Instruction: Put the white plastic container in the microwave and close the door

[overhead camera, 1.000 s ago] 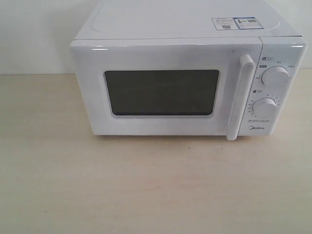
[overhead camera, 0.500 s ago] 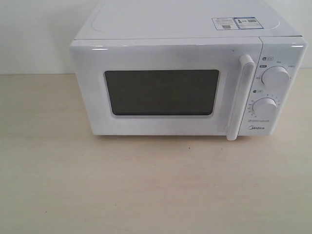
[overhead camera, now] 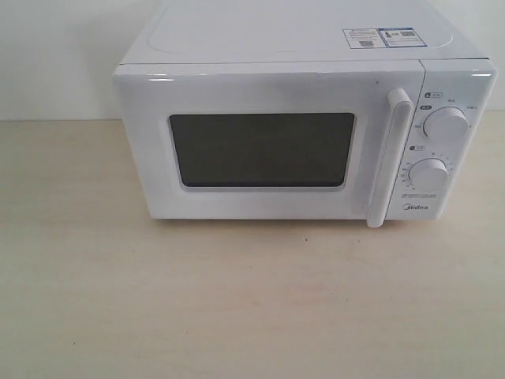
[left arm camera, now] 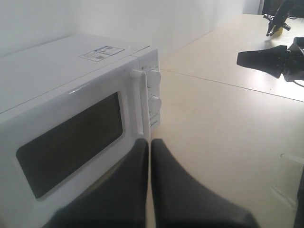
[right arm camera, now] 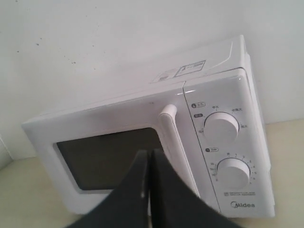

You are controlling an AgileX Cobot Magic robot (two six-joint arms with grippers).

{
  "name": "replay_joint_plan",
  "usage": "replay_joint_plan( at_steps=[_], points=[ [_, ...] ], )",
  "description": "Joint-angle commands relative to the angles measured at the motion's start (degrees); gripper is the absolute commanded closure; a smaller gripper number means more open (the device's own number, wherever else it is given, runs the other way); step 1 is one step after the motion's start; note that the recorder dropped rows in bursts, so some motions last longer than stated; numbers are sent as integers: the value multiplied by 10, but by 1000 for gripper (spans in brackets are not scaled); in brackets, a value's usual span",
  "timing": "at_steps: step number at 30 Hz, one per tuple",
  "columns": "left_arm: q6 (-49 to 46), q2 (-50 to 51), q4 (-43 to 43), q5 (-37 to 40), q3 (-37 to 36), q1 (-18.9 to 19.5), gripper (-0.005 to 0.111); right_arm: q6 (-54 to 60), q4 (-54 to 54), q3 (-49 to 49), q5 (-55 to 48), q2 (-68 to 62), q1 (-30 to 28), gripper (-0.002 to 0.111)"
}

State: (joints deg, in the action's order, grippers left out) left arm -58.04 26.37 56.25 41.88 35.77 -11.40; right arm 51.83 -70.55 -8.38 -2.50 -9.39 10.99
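Observation:
The white microwave [overhead camera: 304, 130] stands at the back of the pale table, its door [overhead camera: 260, 150] shut, with a dark window and a vertical bar handle [overhead camera: 392, 158]. The white plastic container is out of view in every frame. Neither gripper shows in the exterior view. In the left wrist view my left gripper [left arm camera: 150, 141] is shut and empty, held off the microwave [left arm camera: 71, 118] to its left front. In the right wrist view my right gripper [right arm camera: 150, 153] is shut and empty, facing the door [right arm camera: 114, 156] near the handle [right arm camera: 173, 137] from a distance.
Two round knobs [overhead camera: 447, 125] [overhead camera: 430, 175] sit on the microwave's right panel. The pale wooden table [overhead camera: 252, 300] stretches in front. In the left wrist view a dark arm part [left arm camera: 270, 59] stands far off on the table.

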Motion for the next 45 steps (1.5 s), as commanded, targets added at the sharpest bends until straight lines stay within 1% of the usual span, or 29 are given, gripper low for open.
replay_joint_plan(
  at_steps=[1,3,5,9,12,16,17,19,22,24,45],
  points=[
    [3,-1,3,-1,-1,1,103,-283,297,33,31,49,-2,108],
    [2,-1,3,-1,-1,1,103,-375,409,56,35,74,-2,108],
    [2,-1,3,-1,-1,1,103,-435,476,76,35,94,-2,108],
    [2,-3,3,-1,-1,1,103,-438,497,84,25,94,-2,108],
    [2,-3,3,-1,-1,1,103,-439,541,84,5,94,-3,108],
    [2,-2,1,-5,-1,1,103,-511,641,84,-42,94,-27,108],
    [2,-2,1,-5,-1,1,103,-545,680,84,-67,94,-38,108],
    [2,-2,1,-5,-1,1,103,-580,722,84,-104,94,-52,108],
    [2,-2,1,-5,-1,1,103,-584,733,84,-160,94,-64,108],
    [2,-2,1,-5,-1,1,103,-582,735,84,-176,94,-64,108],
    [2,-2,1,-3,-1,1,103,-584,735,84,-176,94,-64,108]
  ],
)
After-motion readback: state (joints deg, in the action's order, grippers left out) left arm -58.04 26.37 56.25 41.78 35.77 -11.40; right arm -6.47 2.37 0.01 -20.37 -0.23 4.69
